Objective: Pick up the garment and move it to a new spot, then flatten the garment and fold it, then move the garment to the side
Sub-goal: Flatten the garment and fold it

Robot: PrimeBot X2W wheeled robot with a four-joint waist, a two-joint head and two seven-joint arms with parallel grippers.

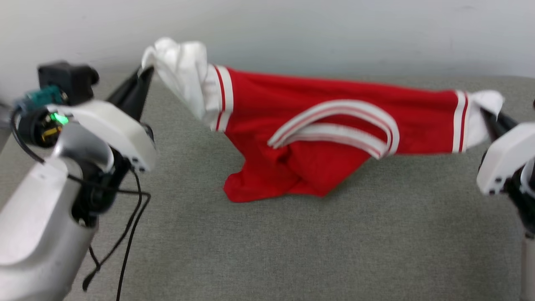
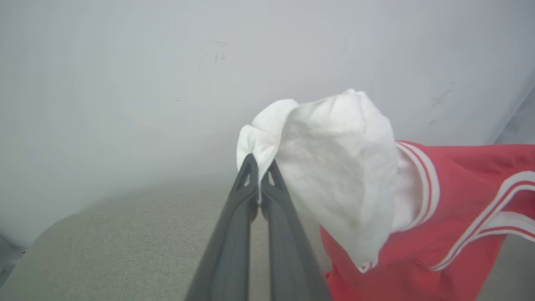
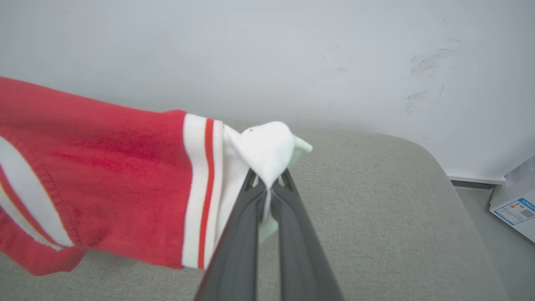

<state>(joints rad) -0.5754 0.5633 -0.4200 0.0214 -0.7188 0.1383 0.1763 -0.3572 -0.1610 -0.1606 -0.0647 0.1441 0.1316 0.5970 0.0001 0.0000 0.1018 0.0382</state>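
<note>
Left gripper (image 2: 260,167): pinching garment (image 1: 271,96) by its white lining. Right gripper (image 3: 267,182): likewise. Garment stretched above grey cushion (image 1: 292,251).

Before us a wide grey woven-fabric cushion (image 1: 292,251), behind it a plain pale grey wall (image 1: 334,29), faintly scuffed, we see white skirting board (image 3: 474,177), grey floor (image 3: 474,196), a white blue-labelled box (image 3: 516,209).

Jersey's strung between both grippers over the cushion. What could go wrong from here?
1. The left gripper and right gripper each pinch only a small tuft of white lining; more tension may pull one free.
2. The garment hangs bunched mid-span, so laying it down now would likely trap creases.
3. Its lowest fold seems to touch the grey cushion and may drag.
</note>
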